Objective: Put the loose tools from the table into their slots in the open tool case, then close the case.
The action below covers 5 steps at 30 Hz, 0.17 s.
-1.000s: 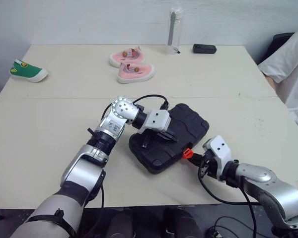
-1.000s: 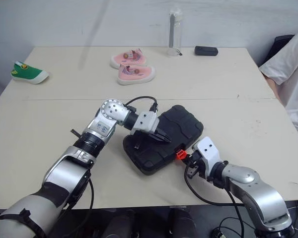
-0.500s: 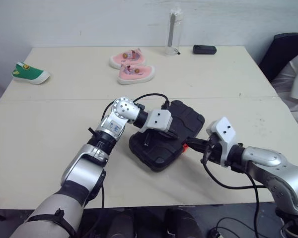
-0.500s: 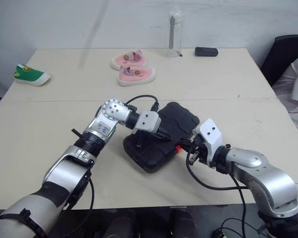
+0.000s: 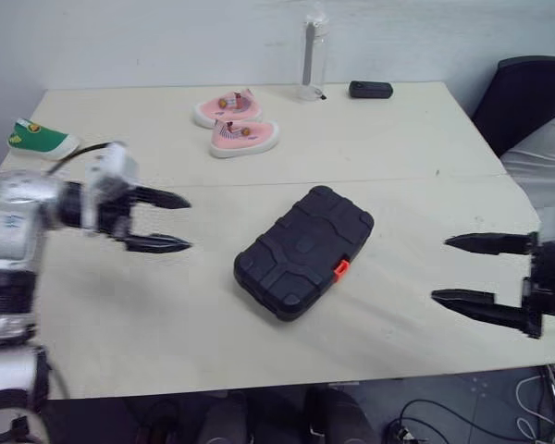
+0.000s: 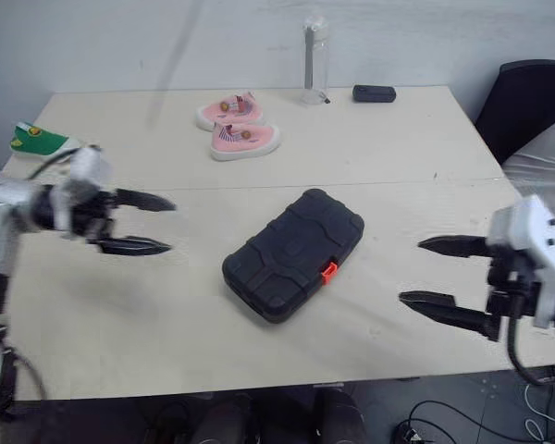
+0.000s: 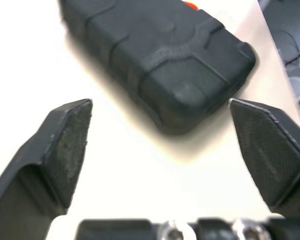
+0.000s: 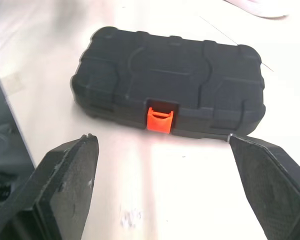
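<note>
Tool case point(image 5: 303, 252) lies shut and flat, set diagonally in the middle of the table point(image 5: 166, 314), with its orange latch point(image 5: 340, 269) on the long side facing the near right. From my seat I read both grippers as apart from it. My left gripper point(image 5: 188, 223) hovers over the tabletop well to the case's left, jaws spread wide and empty. My right gripper point(image 5: 441, 269) hangs near the table's right edge, jaws likewise wide and empty, aimed at the latch side. Farther back sit two pink shoes point(image 5: 233, 122), a green shoe point(image 5: 37, 139) at the far left, and a clear bottle point(image 5: 313, 57) beside a small black device point(image 5: 371, 89).
</note>
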### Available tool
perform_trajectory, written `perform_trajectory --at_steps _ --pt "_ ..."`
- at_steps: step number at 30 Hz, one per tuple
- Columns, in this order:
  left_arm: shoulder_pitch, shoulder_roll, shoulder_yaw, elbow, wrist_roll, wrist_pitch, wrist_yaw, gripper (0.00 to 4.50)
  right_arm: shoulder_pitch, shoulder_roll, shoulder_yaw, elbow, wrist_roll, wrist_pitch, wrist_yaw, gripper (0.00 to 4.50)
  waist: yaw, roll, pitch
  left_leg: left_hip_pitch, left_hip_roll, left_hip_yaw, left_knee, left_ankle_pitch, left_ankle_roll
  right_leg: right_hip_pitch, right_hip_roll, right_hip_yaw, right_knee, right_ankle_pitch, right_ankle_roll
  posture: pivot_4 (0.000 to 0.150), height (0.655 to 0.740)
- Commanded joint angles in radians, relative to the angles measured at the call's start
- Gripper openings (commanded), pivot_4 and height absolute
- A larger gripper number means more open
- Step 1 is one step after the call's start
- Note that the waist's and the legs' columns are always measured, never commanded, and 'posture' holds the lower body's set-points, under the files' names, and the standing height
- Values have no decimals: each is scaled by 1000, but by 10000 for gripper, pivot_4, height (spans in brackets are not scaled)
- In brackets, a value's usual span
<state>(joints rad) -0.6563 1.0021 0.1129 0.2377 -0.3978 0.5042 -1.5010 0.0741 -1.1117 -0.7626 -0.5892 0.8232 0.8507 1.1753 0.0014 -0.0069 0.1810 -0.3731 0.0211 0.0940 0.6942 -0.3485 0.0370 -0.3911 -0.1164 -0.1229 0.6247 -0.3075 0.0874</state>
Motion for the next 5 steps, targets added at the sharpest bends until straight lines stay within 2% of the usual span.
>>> perform_trajectory --at_steps 1,5 --pt "85 105 117 -18 -45 19 -39 44709 3 -23 -47 54 -43 -71 46 45000 2 0 0 0 0 0 0 0 0 0 0 0 0 0 0 1500 7316" --pt "163 151 195 -10 -59 -12 0 44709 -3 -25 -17 108 -96 -143 56 45000 13 0 0 0 0 0 0 -1 -1 -1 -1 1 0 0 0 1500 7316"
